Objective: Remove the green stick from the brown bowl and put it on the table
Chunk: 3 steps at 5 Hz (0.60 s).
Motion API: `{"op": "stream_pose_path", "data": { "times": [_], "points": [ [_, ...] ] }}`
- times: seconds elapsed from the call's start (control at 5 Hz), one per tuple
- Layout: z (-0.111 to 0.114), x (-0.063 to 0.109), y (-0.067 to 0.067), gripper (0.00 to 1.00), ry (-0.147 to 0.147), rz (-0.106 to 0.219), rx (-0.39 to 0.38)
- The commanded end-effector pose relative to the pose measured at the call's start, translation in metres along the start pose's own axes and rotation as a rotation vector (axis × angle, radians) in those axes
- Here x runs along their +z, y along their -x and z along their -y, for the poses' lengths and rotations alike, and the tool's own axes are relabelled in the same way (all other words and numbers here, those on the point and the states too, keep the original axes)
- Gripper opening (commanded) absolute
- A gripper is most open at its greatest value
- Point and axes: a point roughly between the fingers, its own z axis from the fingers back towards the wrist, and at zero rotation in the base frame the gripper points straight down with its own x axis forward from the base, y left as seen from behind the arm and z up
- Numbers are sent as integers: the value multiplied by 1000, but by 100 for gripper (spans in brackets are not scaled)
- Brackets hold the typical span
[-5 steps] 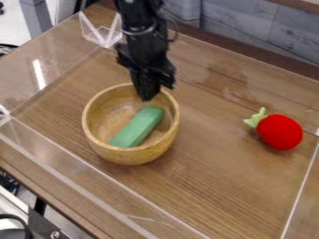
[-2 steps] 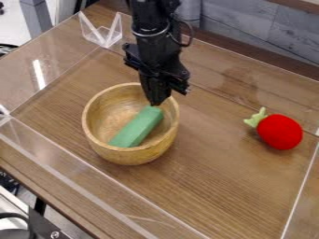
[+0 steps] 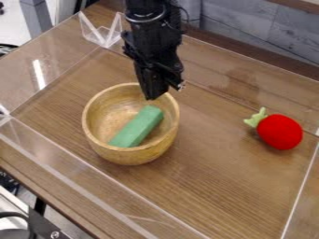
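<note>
The green stick [image 3: 138, 126] lies slanted inside the brown bowl [image 3: 103, 145], which sits at the left middle of the table [image 3: 212, 177]. My gripper [image 3: 155, 91] hangs pointing down above the bowl's far rim, just clear of the stick's upper end. Its black fingers are pressed together and hold nothing.
A red strawberry with green leaves [image 3: 277, 130] lies on the table at the right. Low clear acrylic walls [image 3: 149, 210] border the tabletop on all sides. A clear bracket [image 3: 100, 33] stands at the far left corner.
The gripper has risen from low over the bowl's far rim and twisted slightly about its own axis. The stick and the bowl lie as before.
</note>
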Motion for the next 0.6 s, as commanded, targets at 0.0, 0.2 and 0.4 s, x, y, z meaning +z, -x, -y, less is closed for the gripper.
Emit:
{"op": "stream_pose_path", "data": {
  "times": [0.0,0.2,0.4],
  "points": [
    [-12,-7,2,100,-36,50,88],
    [-18,-14,12,100,-46,56,139],
    [-20,-23,20,100,-51,59,154]
  ]
}}
